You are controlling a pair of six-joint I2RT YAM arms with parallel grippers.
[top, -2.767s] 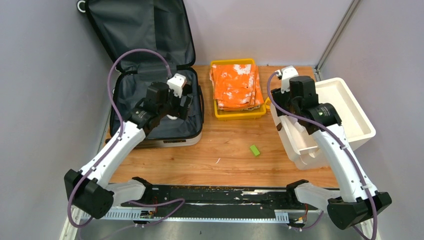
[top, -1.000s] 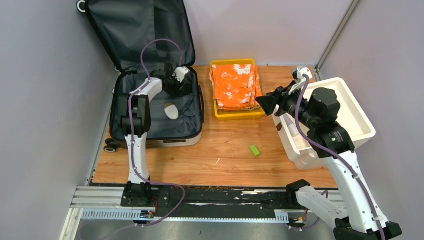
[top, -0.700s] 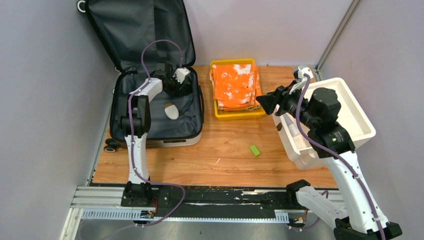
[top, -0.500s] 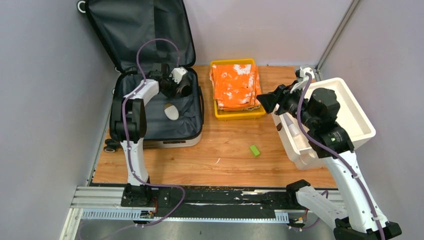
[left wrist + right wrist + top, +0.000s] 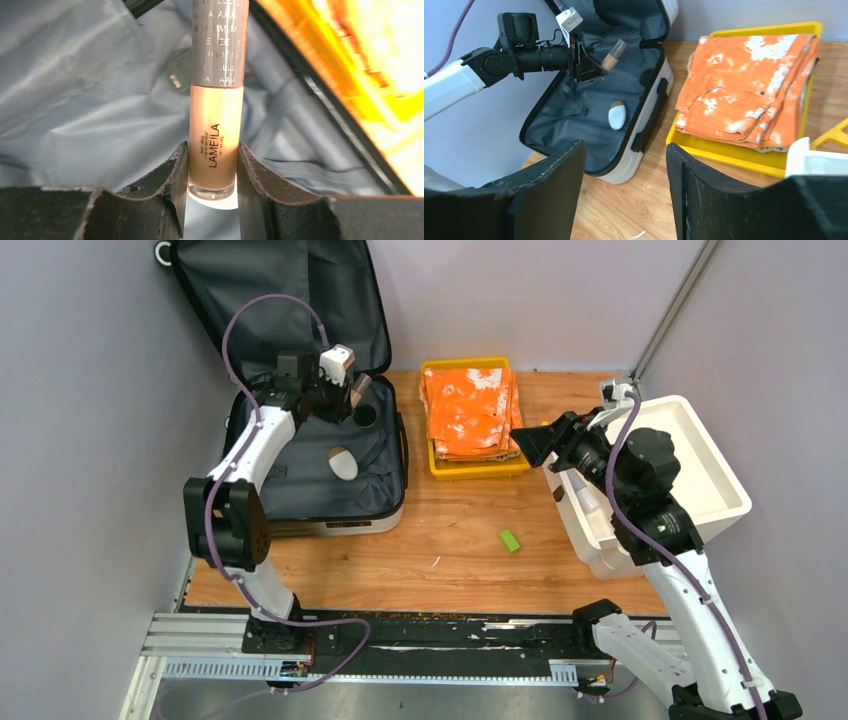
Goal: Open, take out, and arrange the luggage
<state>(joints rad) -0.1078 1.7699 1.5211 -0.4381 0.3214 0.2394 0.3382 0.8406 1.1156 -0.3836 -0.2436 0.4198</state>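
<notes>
The luggage (image 5: 300, 485) lies open at the back left, its lid leaning on the wall and its dark grey lining (image 5: 574, 115) showing. My left gripper (image 5: 350, 392) hovers over its back right corner, shut on a beige makeup bottle (image 5: 215, 135) with a silver cap. The jaws pinch the bottle's lower end (image 5: 211, 175), and it (image 5: 614, 54) hangs clear of the lining. A white oval thing (image 5: 342, 462) and a dark round thing (image 5: 365, 416) lie inside. My right gripper (image 5: 525, 445) hangs open and empty over the wood (image 5: 625, 150), right of the luggage.
A yellow tray (image 5: 480, 470) holding folded orange clothes (image 5: 472, 410) stands at the back centre. A white foam box (image 5: 700, 475) sits at the right, under my right arm. A small green piece (image 5: 510, 540) lies on the wooden table.
My left arm has swung its elbow out to the left and lifted the bottle up from the luggage's back corner. My right jaws have spread a little wider.
</notes>
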